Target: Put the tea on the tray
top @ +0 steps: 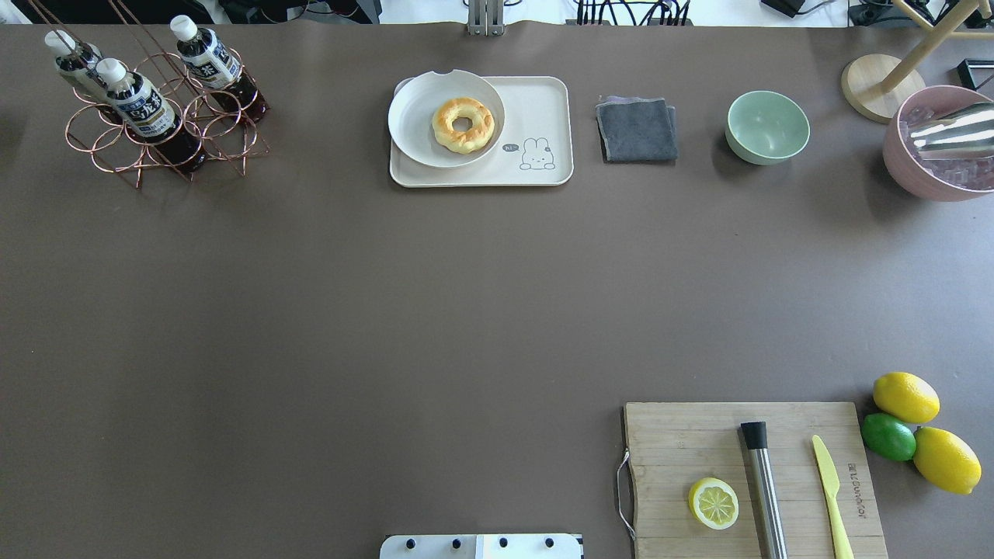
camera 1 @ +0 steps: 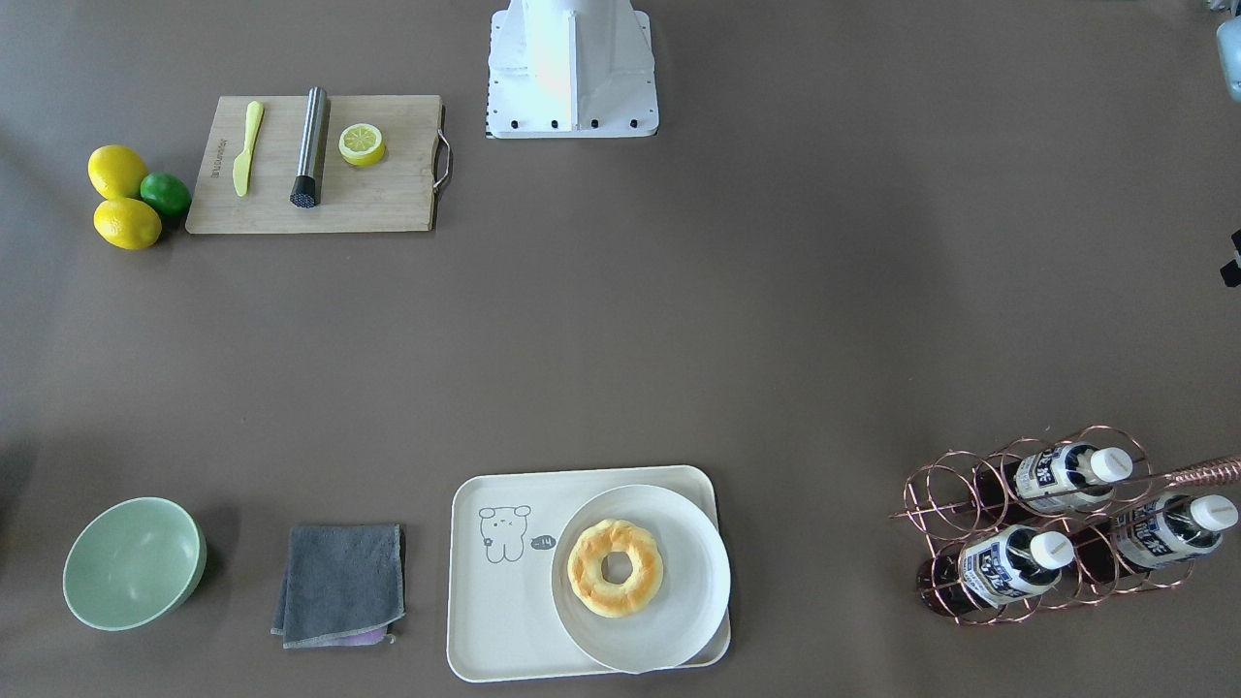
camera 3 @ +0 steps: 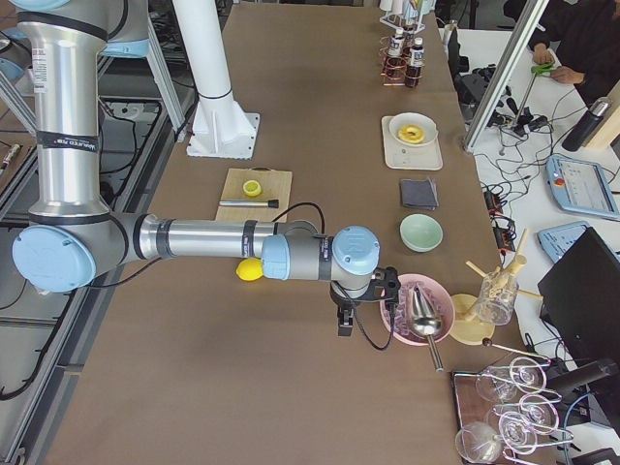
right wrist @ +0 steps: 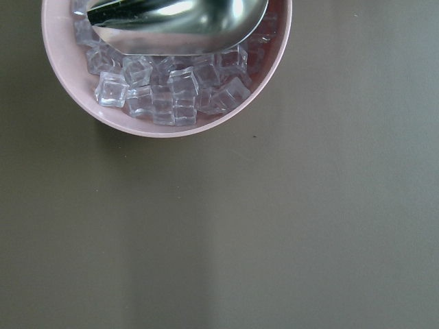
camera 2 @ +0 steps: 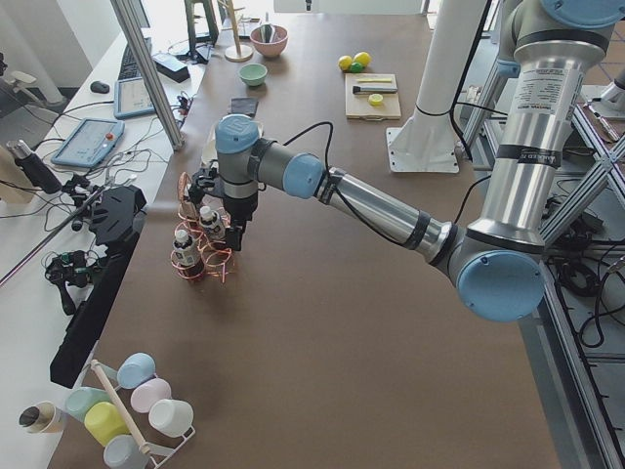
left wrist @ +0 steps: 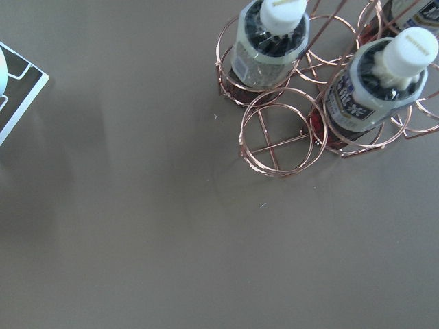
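Three look-alike tea bottles (top: 140,105) with white caps stand upright in a copper wire rack (top: 167,132) at the table's far left corner. They also show in the front view (camera 1: 1013,562) and the left wrist view (left wrist: 377,82). The cream tray (top: 543,109) with the small drawing lies at the far middle, also in the front view (camera 1: 494,620). My left gripper (camera 2: 234,239) hangs just above the rack; it is open. My right gripper (camera 3: 344,325) hovers beside the pink bowl; it is open too.
A white plate (top: 411,116) with a donut (top: 463,124) covers the tray's left half. A grey cloth (top: 637,128), a green bowl (top: 767,126) and a pink bowl of ice (top: 932,167) with a metal scoop stand to its right. A cutting board (top: 699,435), lemons and a lime (top: 889,436) lie near right.
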### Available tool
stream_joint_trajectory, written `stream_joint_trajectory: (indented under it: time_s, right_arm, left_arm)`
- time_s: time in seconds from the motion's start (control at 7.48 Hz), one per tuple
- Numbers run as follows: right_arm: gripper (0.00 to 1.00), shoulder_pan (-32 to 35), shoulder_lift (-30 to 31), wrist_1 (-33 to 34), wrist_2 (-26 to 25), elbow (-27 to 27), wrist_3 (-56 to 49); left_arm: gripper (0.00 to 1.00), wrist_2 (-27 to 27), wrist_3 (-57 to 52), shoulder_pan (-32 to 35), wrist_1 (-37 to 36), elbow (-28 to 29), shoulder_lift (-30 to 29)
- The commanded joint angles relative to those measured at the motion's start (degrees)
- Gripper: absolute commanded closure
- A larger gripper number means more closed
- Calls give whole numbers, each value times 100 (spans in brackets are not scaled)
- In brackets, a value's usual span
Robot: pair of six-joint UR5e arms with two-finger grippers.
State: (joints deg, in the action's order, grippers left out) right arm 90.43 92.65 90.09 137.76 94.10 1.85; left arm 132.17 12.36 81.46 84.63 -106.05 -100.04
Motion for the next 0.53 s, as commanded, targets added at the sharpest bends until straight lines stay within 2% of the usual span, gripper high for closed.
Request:
stream_joint_trajectory:
  time_s: [0.0, 0.27, 0.4]
  right_arm:
    - [0, 1, 25, 0, 14, -6, 0]
    - [0, 1, 86, 0, 32, -6, 0]
    - [0, 1, 147, 0, 41, -6, 0]
  left_arm:
    - [2, -16, 521, -208, 1637, -294, 492]
    - [2, -147, 1197, -567, 2213, -276, 529]
    - [2, -574, 1947, -917, 2494, -311, 503]
